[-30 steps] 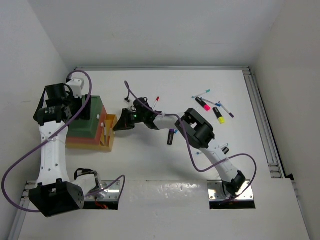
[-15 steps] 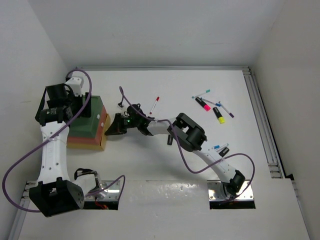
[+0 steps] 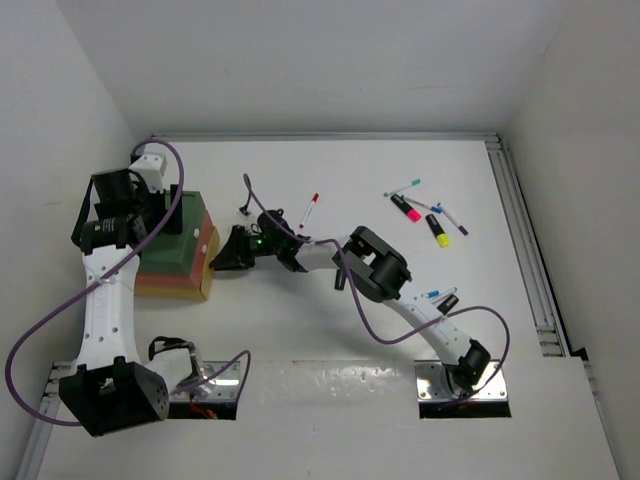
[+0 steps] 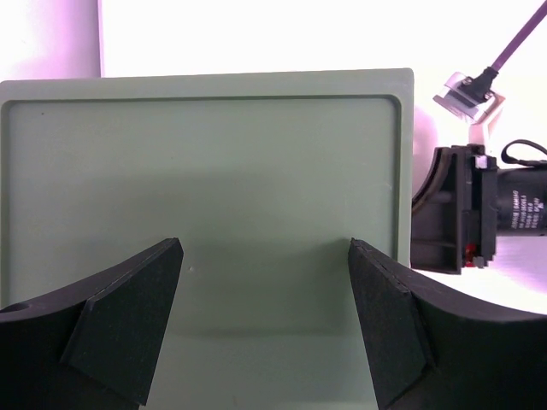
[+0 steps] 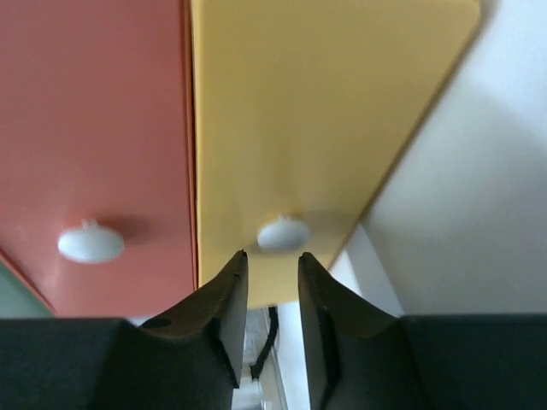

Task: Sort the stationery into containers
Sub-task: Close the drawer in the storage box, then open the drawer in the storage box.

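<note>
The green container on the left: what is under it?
A red-orange container, then a yellow container lowest. Their insides are covered, so contents cannot be seen.

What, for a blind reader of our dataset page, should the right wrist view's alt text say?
The right gripper, fingers narrowly parted, sits at a white knob on the yellow container. A red-orange container with a second knob adjoins it at picture left; a white surface fills picture right.
</note>
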You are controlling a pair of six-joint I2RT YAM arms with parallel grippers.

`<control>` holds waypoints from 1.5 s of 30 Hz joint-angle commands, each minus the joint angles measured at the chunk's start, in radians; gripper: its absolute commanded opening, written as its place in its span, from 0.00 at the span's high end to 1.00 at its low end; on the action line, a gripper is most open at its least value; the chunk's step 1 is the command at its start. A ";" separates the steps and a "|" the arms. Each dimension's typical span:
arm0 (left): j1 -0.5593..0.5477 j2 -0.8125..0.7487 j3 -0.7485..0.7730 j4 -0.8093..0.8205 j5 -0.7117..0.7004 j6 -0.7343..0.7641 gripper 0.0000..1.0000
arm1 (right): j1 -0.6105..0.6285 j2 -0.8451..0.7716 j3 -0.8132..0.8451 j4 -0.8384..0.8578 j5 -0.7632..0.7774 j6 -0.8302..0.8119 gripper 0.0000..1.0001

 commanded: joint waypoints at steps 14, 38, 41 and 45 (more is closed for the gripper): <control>-0.002 0.033 -0.027 -0.129 0.007 0.008 0.15 | -0.098 -0.320 -0.182 0.019 -0.179 -0.121 0.63; 0.011 0.024 -0.052 -0.109 0.080 0.011 0.14 | -0.041 -0.072 0.074 0.123 -0.133 0.199 0.60; 0.014 0.016 -0.066 -0.101 0.079 0.008 0.14 | -0.040 -0.053 0.098 0.116 -0.128 0.199 0.63; 0.014 0.013 -0.069 -0.099 0.077 0.008 0.14 | -0.035 -0.035 0.131 0.106 -0.116 0.198 0.63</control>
